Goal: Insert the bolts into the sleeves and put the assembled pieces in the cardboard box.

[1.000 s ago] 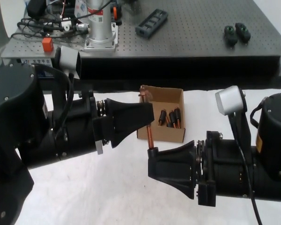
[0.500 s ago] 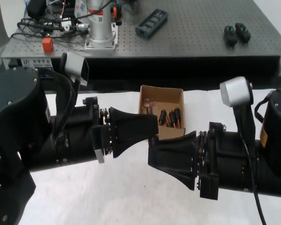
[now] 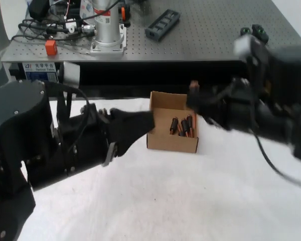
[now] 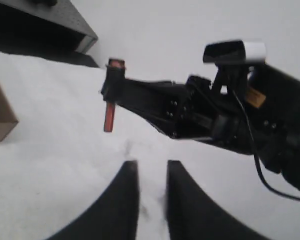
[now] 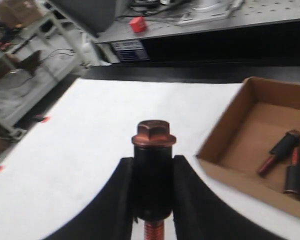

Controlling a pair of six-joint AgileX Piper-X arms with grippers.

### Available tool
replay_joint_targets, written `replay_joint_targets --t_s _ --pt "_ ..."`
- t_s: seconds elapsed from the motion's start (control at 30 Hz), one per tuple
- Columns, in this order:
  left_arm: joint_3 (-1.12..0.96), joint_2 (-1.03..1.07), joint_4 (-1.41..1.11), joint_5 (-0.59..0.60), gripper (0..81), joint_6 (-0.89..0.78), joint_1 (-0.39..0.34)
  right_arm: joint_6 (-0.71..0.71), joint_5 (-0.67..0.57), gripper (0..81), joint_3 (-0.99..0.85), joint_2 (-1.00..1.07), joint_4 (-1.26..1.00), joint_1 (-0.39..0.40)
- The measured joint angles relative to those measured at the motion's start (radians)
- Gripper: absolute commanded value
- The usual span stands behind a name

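Right gripper has lifted away from left gripper toward cardboard box, its fingers clamped on sleeve w/ bolt thru it, head past fingertips. Left fingers narrowly apart, empty. Step: boxing assembled pc; next, carry over box, release.

Nothing really readable here tbh. Small blue-and-white label plate on front edge of grey perforated metal bench: some print, too tiny to make out. Red-and-white sticker on silver metal post: unreadable. Yellow sticker on right arm's black housing: just a smear.
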Motion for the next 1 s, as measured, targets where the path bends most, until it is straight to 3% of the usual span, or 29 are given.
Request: replay_joint_targets --t_s 0.27,0.37,0.53,0.67,0.73,0.83,1.0 --pt "0.034 -0.074 0.174 -0.138 0.7 0.093 0.003 -0.086 0.185 5.1 -0.417 0.481 0.207 -0.019" --pt "0.055 -0.205 0.407 -0.315 0.7 0.232 0.003 -0.094 0.201 5.1 -0.55 0.624 0.265 -0.019" --pt "0.063 -0.355 0.689 -0.522 0.7 0.308 0.003 -0.094 0.22 0.9 -0.721 0.816 0.359 -0.019" --pt "0.097 -0.496 0.879 -0.612 0.7 0.33 0.003 -0.094 0.208 25.9 -0.753 0.848 0.399 -0.019" --pt "0.128 -0.565 0.923 -0.628 0.7 0.325 0.003 -0.092 0.19 33.3 -0.76 0.845 0.412 -0.019" --pt "0.172 -0.648 0.965 -0.661 0.7 0.304 0.003 -0.088 0.17 28.4 -0.761 0.827 0.429 -0.019" --pt "0.193 -0.741 1.088 -0.717 0.7 0.283 0.003 -0.118 0.129 11.1 -0.629 0.647 0.455 -0.019"
